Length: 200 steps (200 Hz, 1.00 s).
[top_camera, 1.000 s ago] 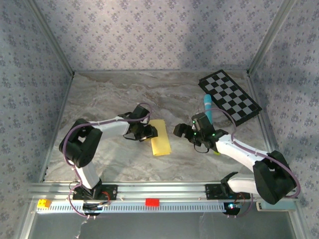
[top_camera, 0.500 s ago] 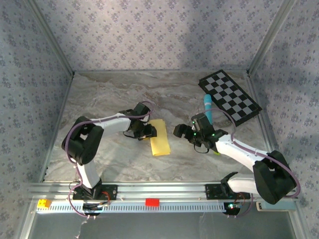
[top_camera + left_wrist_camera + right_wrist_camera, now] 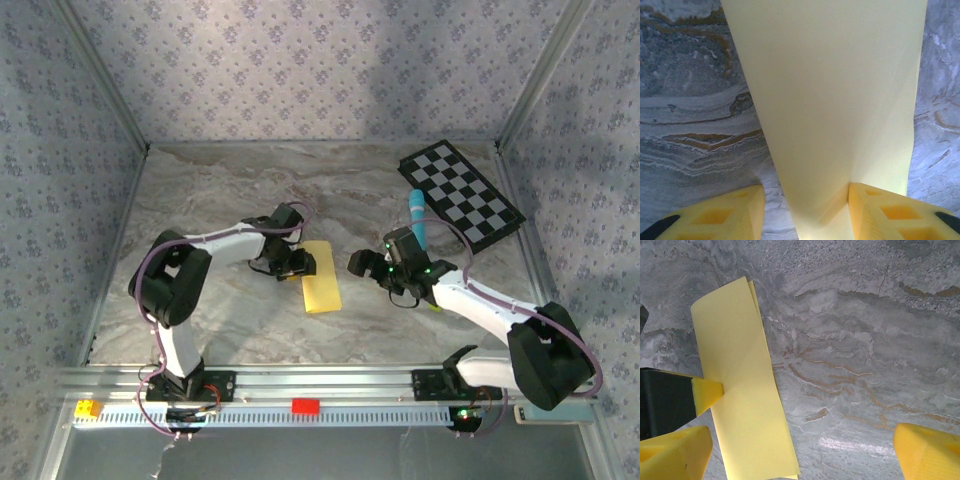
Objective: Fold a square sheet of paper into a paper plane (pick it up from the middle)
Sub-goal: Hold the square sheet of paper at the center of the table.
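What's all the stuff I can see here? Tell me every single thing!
Paper: one, yellow, folded, table middle.
Checkered board: one, black-and-white, far right corner.
Marker: one, light blue, beside the board.
Small blocks: two, yellow and red, front rail.
Tiny bit: one, yellow-green, by right arm.
Table: one, grey marble.
Left arm: one, black-and-white, jaws open astride the paper.
Right arm: one, black-and-white, jaws open, right of paper.

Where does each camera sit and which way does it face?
Top external: above and behind the bases, looking down on the table; both arms, left gripper, right gripper.
Left wrist: looks along its fingers at the yellow paper.
Right wrist: looks down on marble and paper; its fingers at the bottom corners.
Shared: the paper; right wrist also catches a left fingertip.
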### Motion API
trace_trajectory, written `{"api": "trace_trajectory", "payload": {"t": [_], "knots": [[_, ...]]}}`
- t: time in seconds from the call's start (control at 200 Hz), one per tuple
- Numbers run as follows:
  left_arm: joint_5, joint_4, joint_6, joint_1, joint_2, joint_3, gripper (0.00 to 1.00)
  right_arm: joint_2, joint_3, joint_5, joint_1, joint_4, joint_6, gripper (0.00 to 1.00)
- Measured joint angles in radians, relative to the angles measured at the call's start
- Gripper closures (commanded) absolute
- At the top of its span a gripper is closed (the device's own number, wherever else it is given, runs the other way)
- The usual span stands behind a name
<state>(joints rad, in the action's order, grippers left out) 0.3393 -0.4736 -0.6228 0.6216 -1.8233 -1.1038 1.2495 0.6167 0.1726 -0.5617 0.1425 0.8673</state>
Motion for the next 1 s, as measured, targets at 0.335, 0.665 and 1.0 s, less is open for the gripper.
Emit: {"api": "trace_trajectory", "payload": {"t": [0.335,0.665,1.0], "knots": [[-0.018,-0.107,0.056,0.008,-0.054,-0.085,0.53,0.0,0.0,-0.001,-0.002,0.001,0.0,0.05],[-0.028,-0.131,0.066,0.011,-0.064,-0.102,0.53,0.0,0.0,-0.001,-0.002,0.004,0.0,0.05],[-0.041,-0.144,0.066,0.015,-0.075,-0.114,0.53,0.0,0.0,-0.001,-0.002,0.005,0.0,0.04]]}}
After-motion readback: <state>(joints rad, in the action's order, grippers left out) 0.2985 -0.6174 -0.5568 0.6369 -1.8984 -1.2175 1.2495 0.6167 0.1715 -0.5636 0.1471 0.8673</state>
